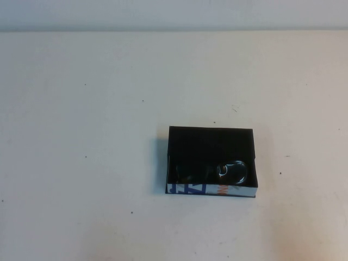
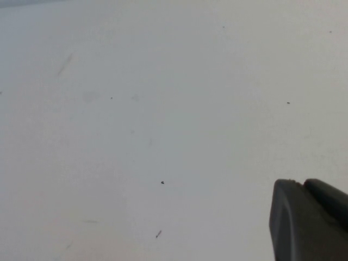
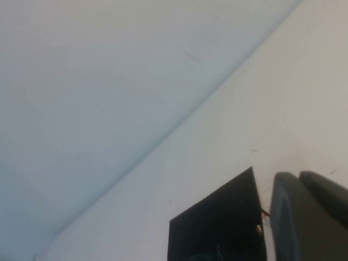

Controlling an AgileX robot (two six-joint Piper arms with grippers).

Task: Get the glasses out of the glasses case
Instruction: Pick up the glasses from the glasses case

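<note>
The glasses case (image 1: 187, 190), a shallow black box with a white front strip printed in blue and orange, lies open on the table right of centre. The dark glasses (image 1: 235, 171) lie inside it along the front wall, one lens catching light. Neither arm shows in the high view. My left gripper (image 2: 302, 182) hangs shut and empty over bare table, away from the case. My right gripper (image 3: 298, 174) is shut and empty, high above the table, away from the case (image 3: 217, 223).
The white table (image 1: 81, 136) has small dark specks. Its far edge meets a pale wall (image 1: 174, 13) at the back. The wall also fills much of the right wrist view (image 3: 109, 81).
</note>
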